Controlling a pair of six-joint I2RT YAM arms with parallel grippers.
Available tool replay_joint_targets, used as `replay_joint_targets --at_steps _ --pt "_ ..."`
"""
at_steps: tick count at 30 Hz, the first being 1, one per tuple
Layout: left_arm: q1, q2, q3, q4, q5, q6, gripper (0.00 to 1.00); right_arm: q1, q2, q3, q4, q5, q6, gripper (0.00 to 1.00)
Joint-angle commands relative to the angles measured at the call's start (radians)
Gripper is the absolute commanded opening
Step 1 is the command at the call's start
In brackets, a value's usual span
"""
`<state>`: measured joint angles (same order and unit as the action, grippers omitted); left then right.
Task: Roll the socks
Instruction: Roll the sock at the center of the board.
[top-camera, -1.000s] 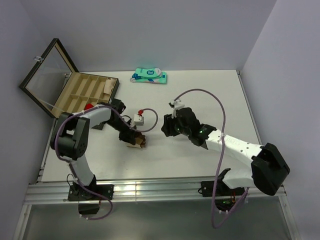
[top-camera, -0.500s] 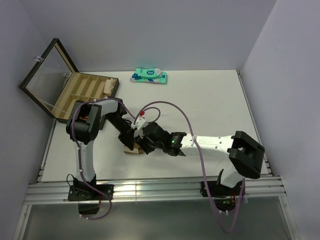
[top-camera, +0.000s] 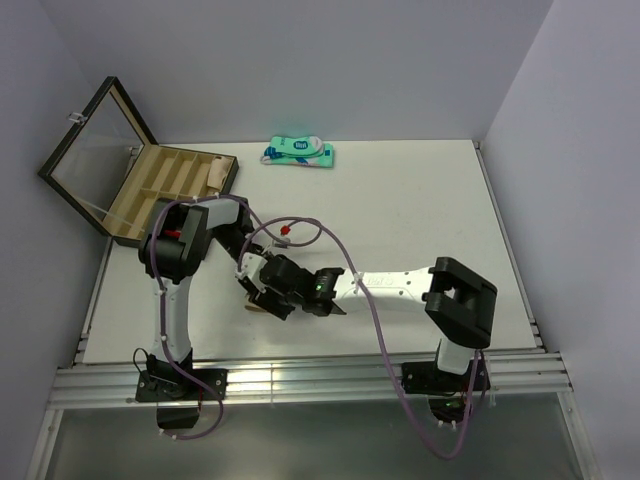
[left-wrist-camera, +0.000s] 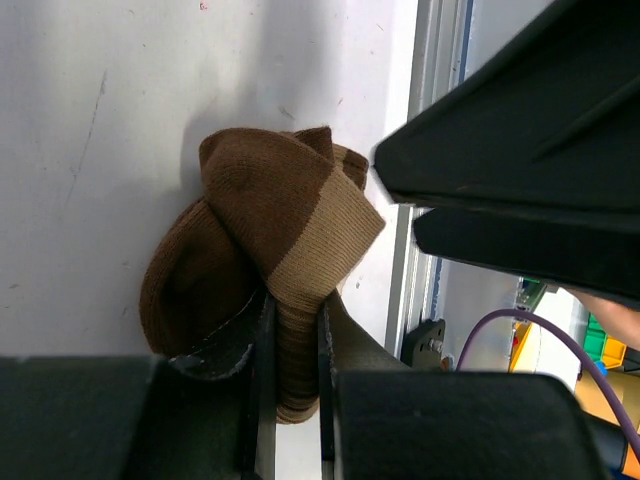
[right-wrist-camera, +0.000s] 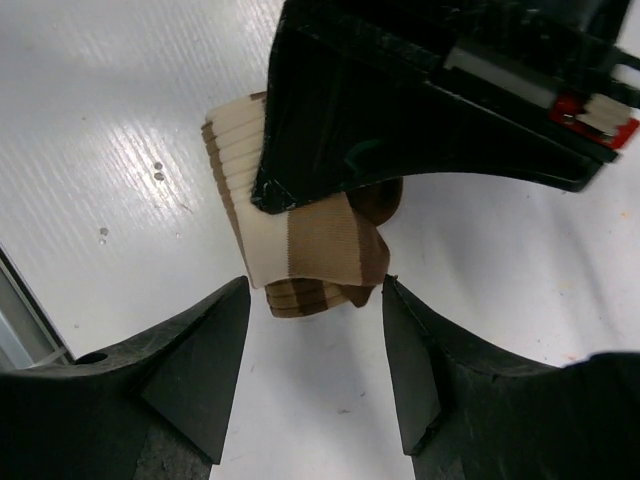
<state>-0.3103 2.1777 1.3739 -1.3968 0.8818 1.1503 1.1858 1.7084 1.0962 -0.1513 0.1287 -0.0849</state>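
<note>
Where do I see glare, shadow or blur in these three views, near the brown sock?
Right wrist view: glare streaks on the table, up and left of the brown sock. Left wrist view: no glare; a soft shadow on the table above and left of the sock; the left gripper is dark, with little detail. Top view: even light, no strong glare.

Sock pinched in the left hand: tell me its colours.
The sock is dark brown with wide tan bands, clearest in left wrist view.
</note>
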Motion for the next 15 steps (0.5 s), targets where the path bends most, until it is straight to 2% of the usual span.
replay_joint_targets --at_steps 1,15 --pt "-0.003 0.03 0.024 0.027 -0.076 0.037 0.0 0.02 0.04 0.059 -0.03 0.006 -0.045 0.63" --pt "-0.004 0.044 0.039 0.027 -0.078 0.022 0.0 0.046 0.186 0.129 -0.051 0.095 -0.102 0.63"
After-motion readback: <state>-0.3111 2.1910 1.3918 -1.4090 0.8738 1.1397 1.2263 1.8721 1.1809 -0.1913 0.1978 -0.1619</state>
